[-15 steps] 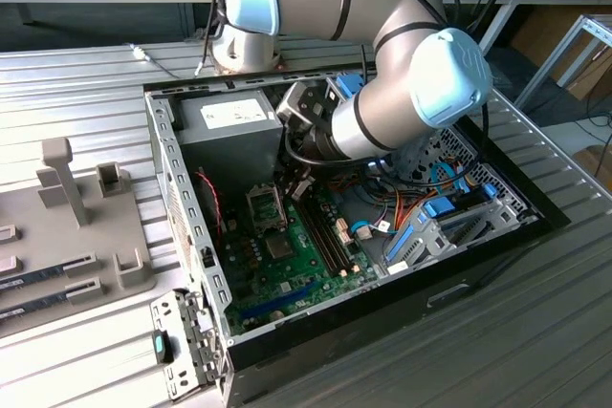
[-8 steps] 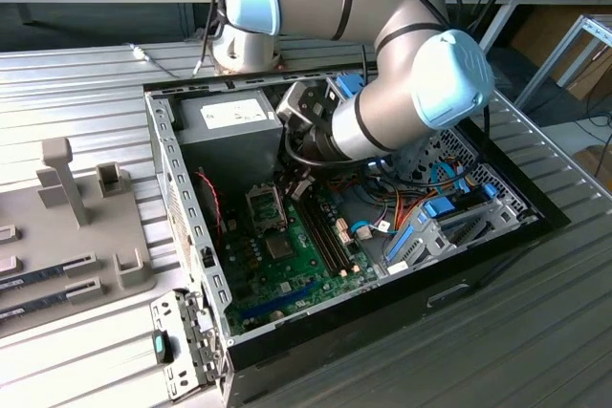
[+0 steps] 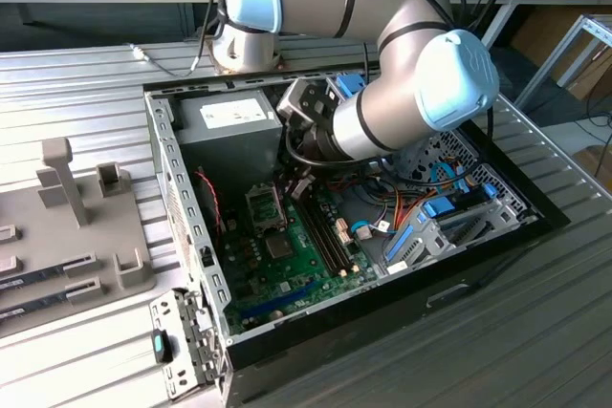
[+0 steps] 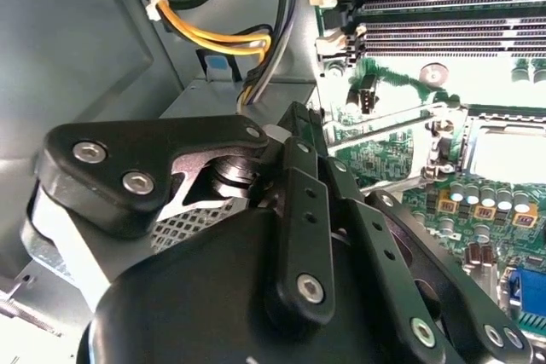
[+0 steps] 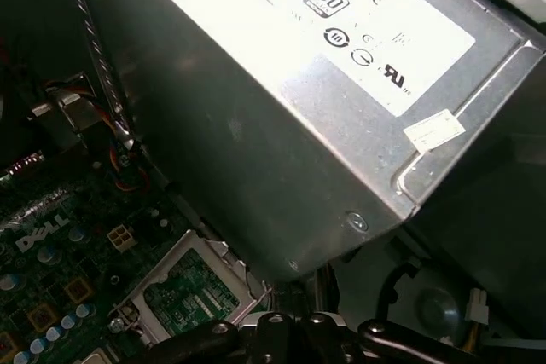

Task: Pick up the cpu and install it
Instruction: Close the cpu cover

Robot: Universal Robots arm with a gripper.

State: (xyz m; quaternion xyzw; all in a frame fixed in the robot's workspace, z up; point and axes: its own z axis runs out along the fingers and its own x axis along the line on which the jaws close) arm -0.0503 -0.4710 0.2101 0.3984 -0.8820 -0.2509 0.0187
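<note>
The cpu is in view. My gripper (image 3: 298, 186) hangs low inside the open computer case (image 3: 167, 179), just beside the silver socket frame (image 3: 265, 205) on the green motherboard (image 3: 296, 269). In the second wrist view the gripper's black linkages (image 4: 294, 121) lie close to the socket (image 4: 503, 153), whose inside is washed out bright. In the first wrist view the gripper's (image 5: 294, 323) black body sits next to the socket frame (image 5: 192, 296), which has green board showing inside it.
A grey power supply (image 3: 234, 121) (image 5: 281, 100) stands right behind the gripper. Memory slots (image 3: 330, 236) (image 4: 452, 6) and the cpu in its socket flank the open frame. Yellow and black cables (image 4: 213, 36) hang nearby. A grey fixture tray (image 3: 76, 226) lies on the exterior view's left.
</note>
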